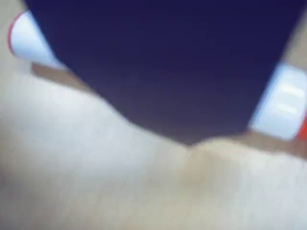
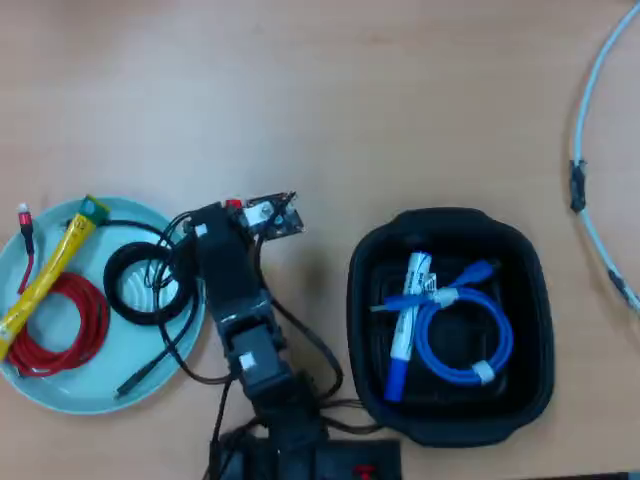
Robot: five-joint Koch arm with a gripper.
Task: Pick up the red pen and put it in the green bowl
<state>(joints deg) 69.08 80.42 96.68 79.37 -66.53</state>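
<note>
In the wrist view, the red pen (image 1: pixel 287 106) lies crosswise just over the pale wooden table. Its white barrel shows on both sides of a wide dark blue jaw, with red at each end. That jaw of my gripper (image 1: pixel 188 130) covers the pen's middle, and the other jaw is hidden, so the grip cannot be judged. In the overhead view, my gripper (image 2: pixel 232 216) sits under the arm just right of the green bowl (image 2: pixel 62 396). Only a small red bit of the pen (image 2: pixel 233 204) shows there.
The green bowl holds a coiled red cable (image 2: pixel 70 325), a coiled black cable (image 2: pixel 140 285) and a yellow tube (image 2: pixel 45 278). A black tub (image 2: pixel 452 325) on the right holds a blue-capped marker (image 2: pixel 405 320) and a blue cable. A pale cable (image 2: pixel 590 150) runs along the far right.
</note>
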